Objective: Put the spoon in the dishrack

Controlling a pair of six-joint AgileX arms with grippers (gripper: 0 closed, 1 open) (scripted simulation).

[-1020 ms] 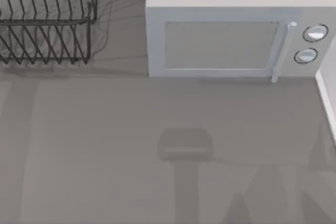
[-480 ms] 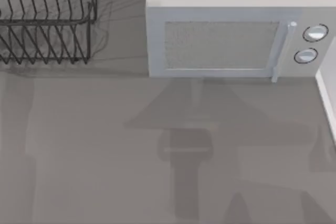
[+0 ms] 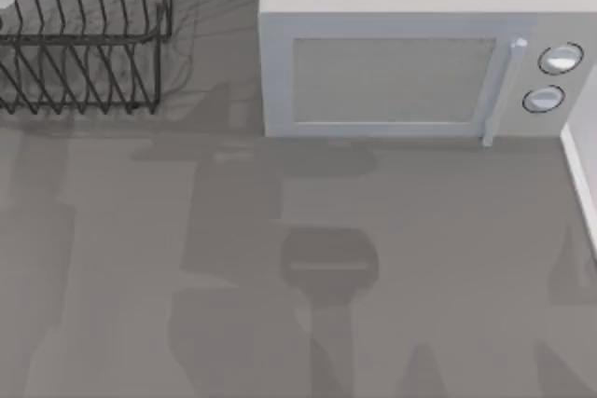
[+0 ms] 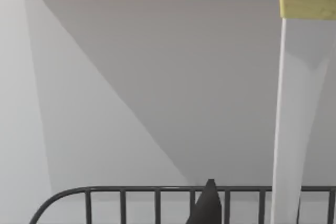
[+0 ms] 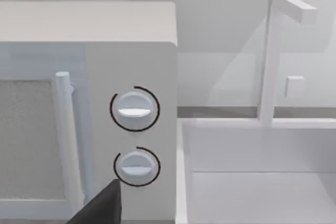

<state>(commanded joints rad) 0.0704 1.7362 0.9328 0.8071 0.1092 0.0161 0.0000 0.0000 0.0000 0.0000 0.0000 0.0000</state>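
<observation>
You are viewing the dishrack (image 3: 84,39) sitting at 11 o'clock on the surface (image 3: 280,323), its long axis running 9-to-3 and its tines slanting. Your left pincer (image 4: 207,209) is hanging at its 10 o'clock corner; grip state: cannot tell. Your right pincer (image 5: 102,208) is facing the microwave (image 3: 401,62); grip state likewise.

Nothing here can be read. The microwave (image 3: 401,72) has a plain door and two round dials (image 5: 134,109) with no numbers around them, only a dark arc, and a bar across each. Its casing carries no brand or label. The dishrack (image 3: 84,44) is bare wire, and the counter (image 3: 448,267) has no print or sign on it.
</observation>
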